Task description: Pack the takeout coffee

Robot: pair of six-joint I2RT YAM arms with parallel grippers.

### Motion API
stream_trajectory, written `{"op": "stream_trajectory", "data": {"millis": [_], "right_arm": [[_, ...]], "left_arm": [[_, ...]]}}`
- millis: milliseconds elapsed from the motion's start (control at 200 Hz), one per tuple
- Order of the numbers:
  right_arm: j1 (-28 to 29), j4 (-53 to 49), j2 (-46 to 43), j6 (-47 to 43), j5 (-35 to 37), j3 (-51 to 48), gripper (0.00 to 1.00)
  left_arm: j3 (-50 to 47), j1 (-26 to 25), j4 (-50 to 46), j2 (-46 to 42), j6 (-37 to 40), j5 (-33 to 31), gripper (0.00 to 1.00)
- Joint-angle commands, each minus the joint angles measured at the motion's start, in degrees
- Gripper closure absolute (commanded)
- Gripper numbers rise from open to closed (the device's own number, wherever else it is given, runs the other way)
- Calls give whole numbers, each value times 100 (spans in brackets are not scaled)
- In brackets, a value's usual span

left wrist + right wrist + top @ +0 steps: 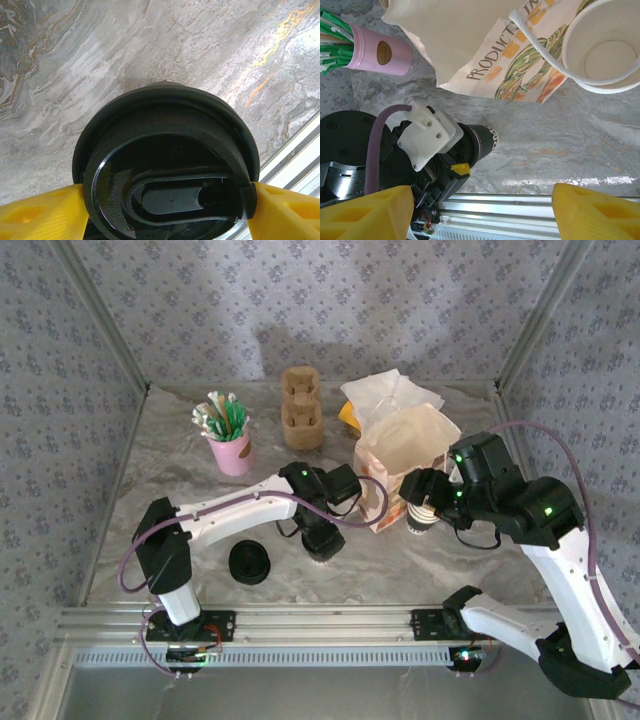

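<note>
The takeout coffee (167,165) stands on the marbled table, its round black lid seen from above in the left wrist view. My left gripper (167,202) is shut on it, with a yellow finger (45,215) touching each side of the lid. From above, the left gripper (320,533) covers the cup (321,551) near the table's front centre. The right wrist view shows the cup's dark side (487,141) sticking out of the left gripper. My right gripper (480,215) is open and holds nothing. It hovers by the paper bag (405,465), right of the coffee.
A stack of lidless pale cups (602,45) stands beside the printed bag (485,45), with a bag handle looped over it. A squat stack of black lids (248,562) lies left of the coffee. A pink cup of stirrers (231,448) and brown cup carriers (300,405) are at the back.
</note>
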Motion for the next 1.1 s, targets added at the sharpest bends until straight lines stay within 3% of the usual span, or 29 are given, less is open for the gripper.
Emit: {"op": "stream_trajectory", "data": {"millis": [0,1094], "right_arm": [[-35,35,-46,-44,-77,5,25],[-98,103,-145,-56,-155,-144,25]], "left_arm": [[147,28,-230,129,72,-44,23],[81,54,-263,591,220,-270,27]]}}
